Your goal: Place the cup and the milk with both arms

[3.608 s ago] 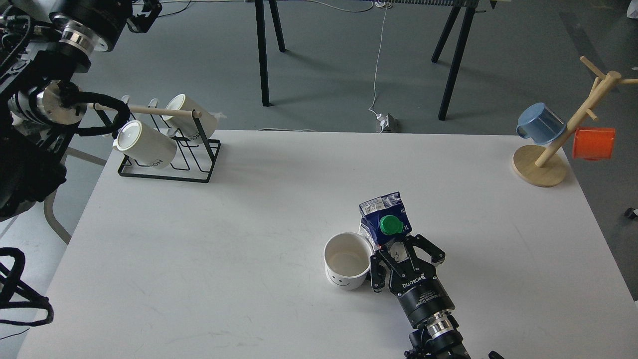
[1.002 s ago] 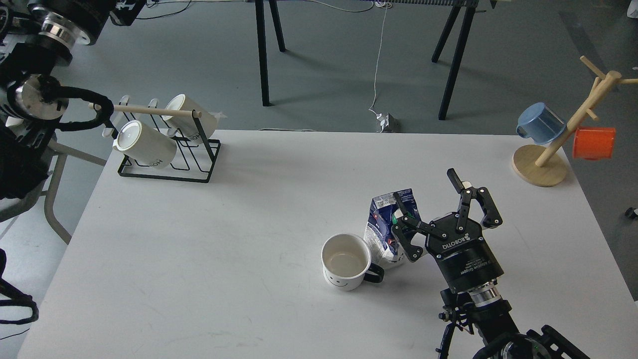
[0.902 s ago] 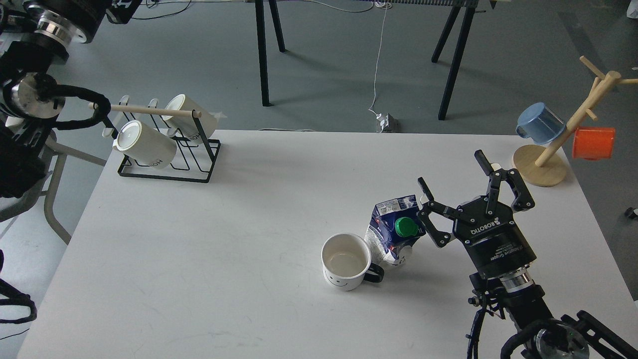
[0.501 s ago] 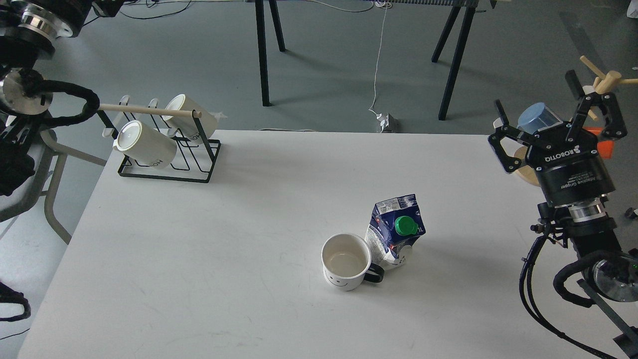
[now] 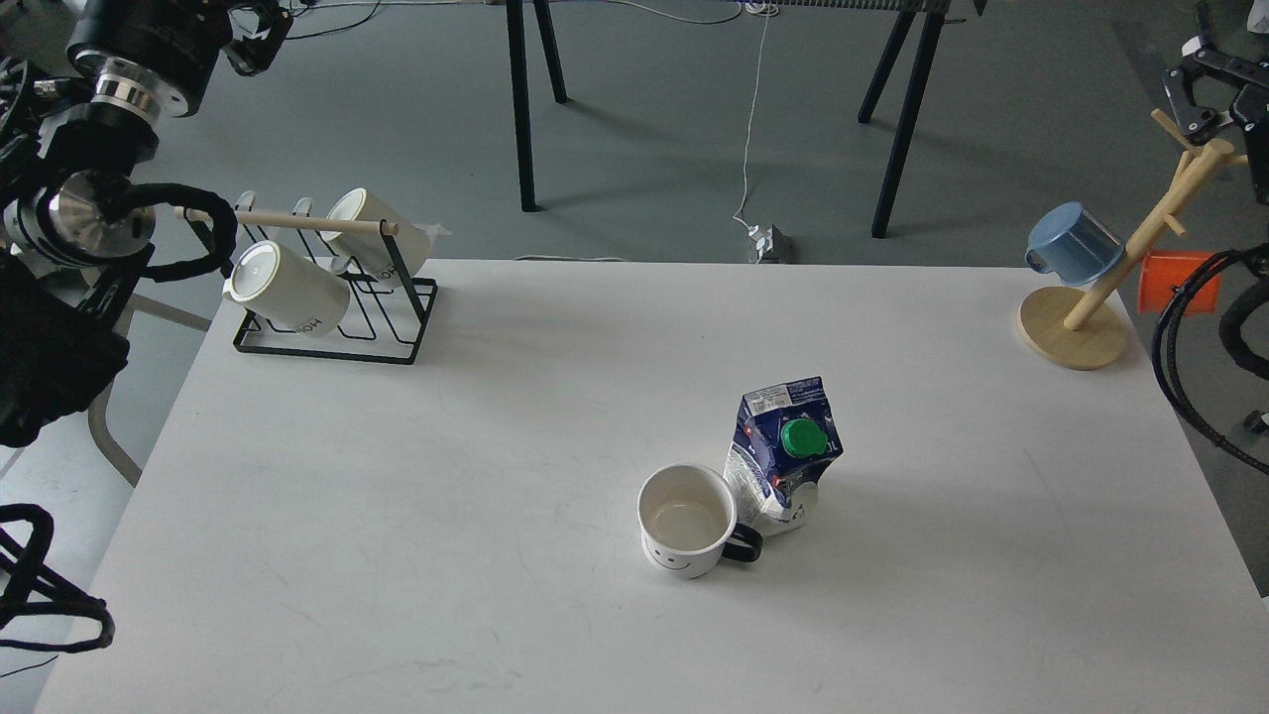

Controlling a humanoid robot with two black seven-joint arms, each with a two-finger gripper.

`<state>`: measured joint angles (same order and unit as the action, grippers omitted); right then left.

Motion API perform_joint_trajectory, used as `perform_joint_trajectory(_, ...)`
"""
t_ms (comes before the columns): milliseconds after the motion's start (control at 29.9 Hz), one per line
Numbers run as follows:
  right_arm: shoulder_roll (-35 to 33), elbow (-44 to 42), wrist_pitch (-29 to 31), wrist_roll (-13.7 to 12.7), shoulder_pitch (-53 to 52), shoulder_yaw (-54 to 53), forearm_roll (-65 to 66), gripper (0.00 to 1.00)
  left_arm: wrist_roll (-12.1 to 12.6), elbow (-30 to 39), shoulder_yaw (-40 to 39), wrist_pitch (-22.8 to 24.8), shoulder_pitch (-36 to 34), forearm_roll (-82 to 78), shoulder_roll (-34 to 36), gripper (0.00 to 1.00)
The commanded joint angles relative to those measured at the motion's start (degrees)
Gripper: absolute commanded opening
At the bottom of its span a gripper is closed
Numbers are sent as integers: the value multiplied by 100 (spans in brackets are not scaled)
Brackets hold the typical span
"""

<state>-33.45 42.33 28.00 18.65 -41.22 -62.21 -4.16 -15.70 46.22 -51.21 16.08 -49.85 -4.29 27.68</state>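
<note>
A white cup (image 5: pixel 687 521) with a smiley face and a black handle stands upright on the white table (image 5: pixel 446 496), right of centre near the front. A blue milk carton (image 5: pixel 786 451) with a green cap stands touching the cup's right rear side, slightly crumpled. My right gripper (image 5: pixel 1214 84) is raised at the top right edge, far from both, empty and mostly cut off. My left gripper (image 5: pixel 256 28) is high at the top left, above the floor, dark and partly out of view.
A black wire rack (image 5: pixel 332 317) with two white mugs stands at the table's back left. A wooden mug tree (image 5: pixel 1081 317) with a blue cup (image 5: pixel 1074 244) and an orange cup (image 5: pixel 1180 283) stands at the back right. Black table legs stand behind.
My right gripper let go of the milk carton, then moved away right and up to the frame's top right edge. The carton now stands beside the cup. The left arm shifted slightly.
</note>
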Motion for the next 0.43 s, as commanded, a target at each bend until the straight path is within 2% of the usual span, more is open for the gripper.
perform_joint_trajectory(0, 23, -629, 0, -2, -588, 507, -14, 99, 67, 54, -450, 149, 265, 200, -131, 100)
perform_joint_trajectory(100, 32, -691, 0, -2, -703, 561, -14, 99, 234, 10, -565, 185, 310, 306, -210, 100)
perform_joint_trajectory(401, 146, -682, 0, 24, -721, 596, -14, 99, 182, 19, -715, 194, 547, 719, -167, 100)
